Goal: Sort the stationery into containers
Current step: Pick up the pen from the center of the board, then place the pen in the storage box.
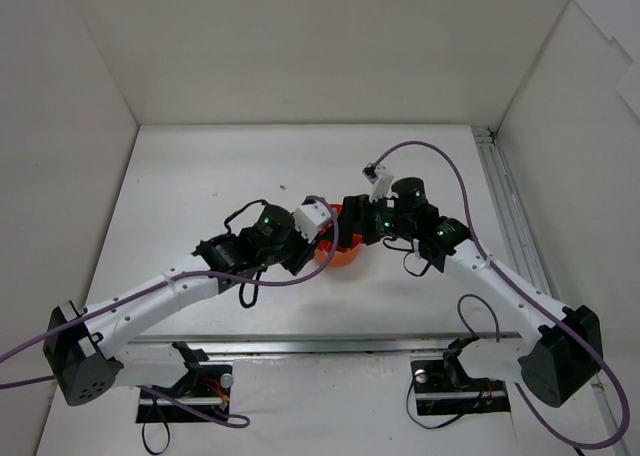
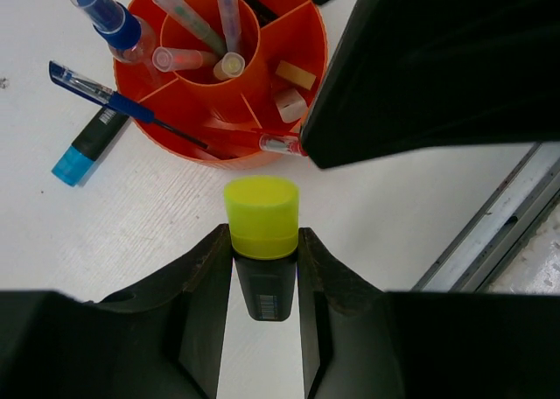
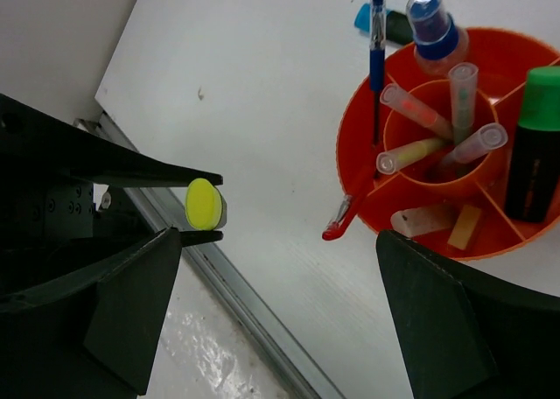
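My left end effector [image 2: 262,241] is clenched on a black highlighter with a yellow cap [image 2: 261,213], its cap pointing at the orange tub [image 2: 297,27] and stopping just short of it. My right end effector [image 3: 278,241] is released, jaws wide with nothing between them. The tub sits about midway between the table's [image 2: 131,233] left and right edges. It holds pens [image 3: 459,93], erasers [image 3: 420,220] and a green-capped highlighter [image 3: 535,145]. A blue-capped highlighter [image 2: 83,150] lies just beside it.

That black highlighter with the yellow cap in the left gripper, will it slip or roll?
The black highlighter with the yellow cap looks stiff, so the left gripper probably won't bend it. Its smooth plastic barrel might slip. The round cap suggests rolling if laid flat.
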